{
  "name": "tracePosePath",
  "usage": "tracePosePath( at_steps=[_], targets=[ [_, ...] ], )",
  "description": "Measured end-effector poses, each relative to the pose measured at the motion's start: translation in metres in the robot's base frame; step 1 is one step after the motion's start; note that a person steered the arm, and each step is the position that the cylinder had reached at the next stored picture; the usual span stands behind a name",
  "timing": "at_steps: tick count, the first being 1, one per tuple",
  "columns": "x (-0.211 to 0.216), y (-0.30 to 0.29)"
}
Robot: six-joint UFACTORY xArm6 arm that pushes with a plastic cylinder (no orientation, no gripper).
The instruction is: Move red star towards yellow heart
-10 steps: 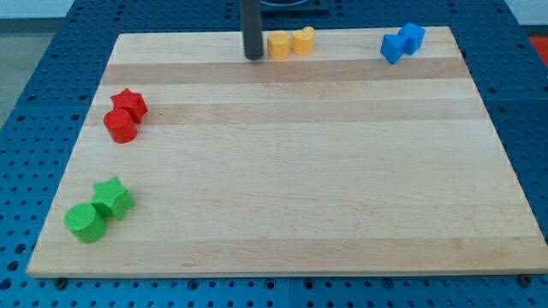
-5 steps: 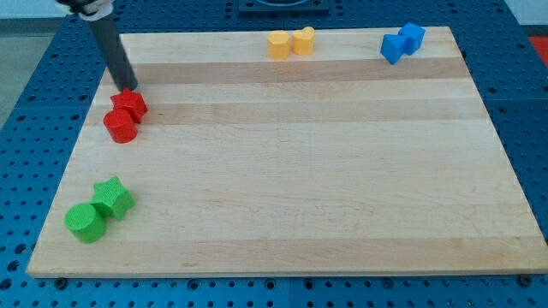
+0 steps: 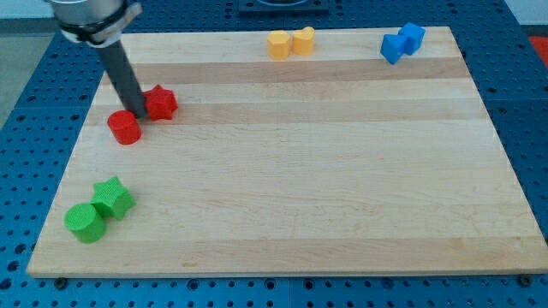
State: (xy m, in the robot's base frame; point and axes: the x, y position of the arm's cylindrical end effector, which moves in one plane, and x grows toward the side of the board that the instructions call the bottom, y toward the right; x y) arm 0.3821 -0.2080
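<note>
Item, tabletop [image 3: 300, 171]: pale wooden board on a blue pegboard base, carrying eight small blocks in pairs.

Item, our tool: a straight dark rod with no jaws to open or close, holding nothing. We place my tip [image 3: 137, 113] near the left edge, towards the far left corner.

Item, red star [image 3: 160, 103]: the task's block, just to the view's right of my tip and apparently touching the rod. A red cylinder [image 3: 125, 127] sits just below and left of my tip, apart from the star.

Item, yellow heart [image 3: 303, 39]: at the top edge, a little right of its middle, beside a yellow-orange hexagonal block [image 3: 278, 44] on its left.

Key relation: the star lies to the right of the rod, and the heart lies well to the right and up from the star. We judge the rod is on roughly the correct side for pushing, though slightly too level; a push needs more upward lean.

Other stock: green cylinder [image 3: 85, 222] and green star [image 3: 113, 198] near the bottom left corner; two blue blocks [image 3: 402, 43] near the top right corner.
</note>
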Motion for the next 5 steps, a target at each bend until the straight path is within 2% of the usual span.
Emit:
tracePosePath(
  at_steps=[2,5],
  targets=[
    [-0.015,0.066],
    [-0.077,0.073]
  ],
)
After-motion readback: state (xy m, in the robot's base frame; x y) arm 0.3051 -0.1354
